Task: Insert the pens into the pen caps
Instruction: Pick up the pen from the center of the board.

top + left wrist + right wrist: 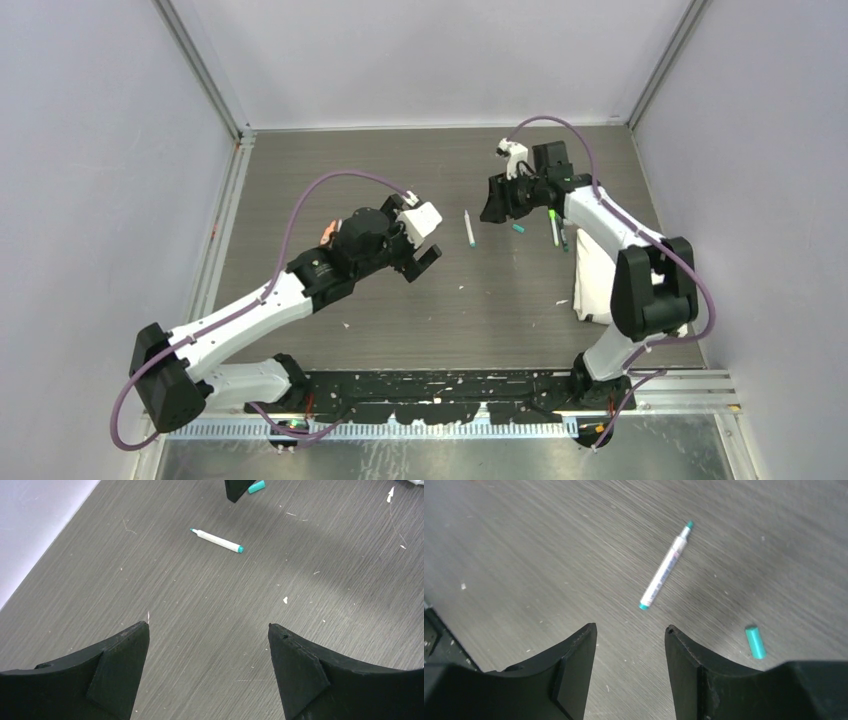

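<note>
— What does the overhead view give?
— The left gripper (pixel 420 262) hangs over the middle of the table (pixel 330 160), jaws spread wide, holding nothing. The right gripper (pixel 497 207) sits farther back on the right, pointing toward it. Between the two lies a white pen (pixel 469 228) with teal ends, flat on the table and apart from both.
— And the cap?
— A teal cap (pixel 518 228) lies just beside the right gripper, near the pen but not touching it. Past it lie two more pens (pixel 557 232), side by side, near a white cloth (pixel 590 290) by the right arm.
— The left wrist view?
— Its black fingers (pixel 120 672) stand wide apart over the grey table. The white pen (pixel 216 540) lies ahead of them, well clear. The teal cap (pixel 256 487) shows at the top edge, beside one finger of the other arm.
— The right wrist view?
— The right gripper (pixel 630 628) has its jaws partly apart, a narrower gap than the left's, with only table between them. The white pen (pixel 665 567) lies slanted just ahead of the tips, untouched. The teal cap (pixel 755 641) lies on its side off to the right, separate from the pen.
</note>
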### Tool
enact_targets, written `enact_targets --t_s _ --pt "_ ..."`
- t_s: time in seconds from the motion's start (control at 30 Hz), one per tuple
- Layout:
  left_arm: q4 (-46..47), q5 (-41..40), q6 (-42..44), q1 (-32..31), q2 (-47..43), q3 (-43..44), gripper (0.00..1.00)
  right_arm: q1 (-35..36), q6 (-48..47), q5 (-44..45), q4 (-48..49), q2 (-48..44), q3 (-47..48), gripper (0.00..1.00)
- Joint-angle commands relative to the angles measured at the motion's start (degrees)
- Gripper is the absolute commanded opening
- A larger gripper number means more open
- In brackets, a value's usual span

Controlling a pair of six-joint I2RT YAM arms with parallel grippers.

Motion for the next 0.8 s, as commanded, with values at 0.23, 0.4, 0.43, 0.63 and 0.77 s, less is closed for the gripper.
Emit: enact_targets --t_s 0.23,0.4,0.43,0.63,0.77 --pt "1.51 -1.26 1.44 -0.26 1.67 -0.16 0.89 9.77 12.53 24.85 -5.03 12.42 9.33 0.54" --pt "1.45 -1.17 1.39 -0.27 2.12 -0.18 0.89 12.64 11.38 30.97 -6.48 17.04 12.66 0.47" --pt "1.45 -1.09 1.39 -0.27 2.13 -0.15 0.89 12.96 11.22 31.66 -6.87 17.82 13.22 0.46" --pt "1.36 -0.9 1.43 -0.27 2.03 -0.03 0.89 14.36 10.3 33.44 -7.63 21.43 14.65 0.41" --pt "1.29 -0.99 1.4 -0.27 1.75 0.04 0.89 14.36 10.0 33.68 -8.63 23.67 15.75 0.37"
